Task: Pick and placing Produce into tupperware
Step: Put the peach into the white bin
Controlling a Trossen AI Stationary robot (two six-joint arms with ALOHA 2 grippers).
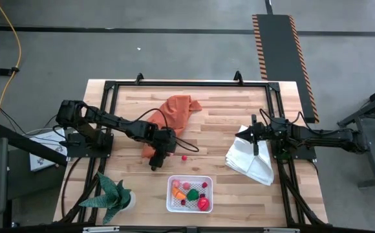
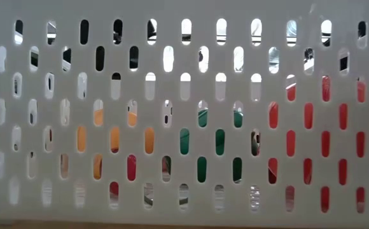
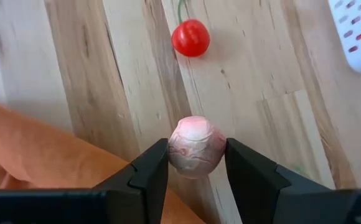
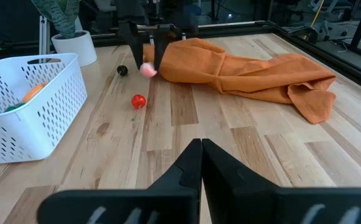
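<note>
High view shows the left gripper (image 1: 158, 157) near the middle of the wooden table (image 1: 220, 107), just beside the big orange cloth (image 1: 178, 110). Its fingers are partly closed on a small round pink toy fruit (image 3: 196, 147), pinched from both sides and lifted off the wood. The white plastic basket with slotted walls (image 1: 189, 195) sits near the front edge, with a few toy pieces already in it. To do this step well, the arm should probably stay high enough to clear the basket wall, stop over the middle, then let go. A little red cherry (image 3: 190, 37) lies on bare wood between the gripper and the basket. The right gripper (image 1: 257, 134) waits, closed and empty, over the folded white cloth (image 1: 251, 157), well apart.
</note>
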